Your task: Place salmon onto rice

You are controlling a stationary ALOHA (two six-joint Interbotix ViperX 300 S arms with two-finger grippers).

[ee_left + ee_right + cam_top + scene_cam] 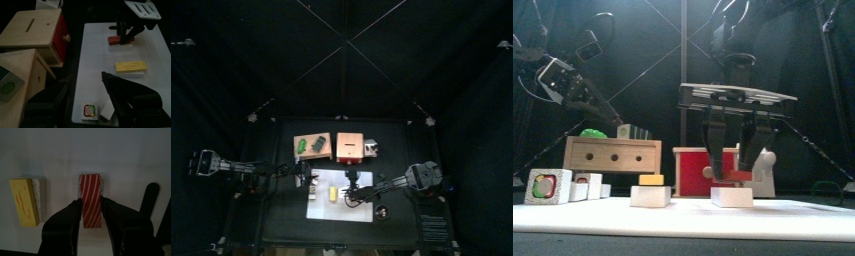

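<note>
Rice [732,197] under the salmon [90,199] mostly hidden from the wrist; right jaws flank the slice's near end, contact not clear.

place: robot lab pen | signs: black curtains [225,60]; small black table [285,215]; two arms

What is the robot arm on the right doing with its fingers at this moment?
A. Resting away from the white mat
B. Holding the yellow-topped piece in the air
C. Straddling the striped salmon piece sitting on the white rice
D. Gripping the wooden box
C: in the right wrist view the right gripper has a finger on each side of the striped salmon, which the front view shows sitting on the rice.
</note>
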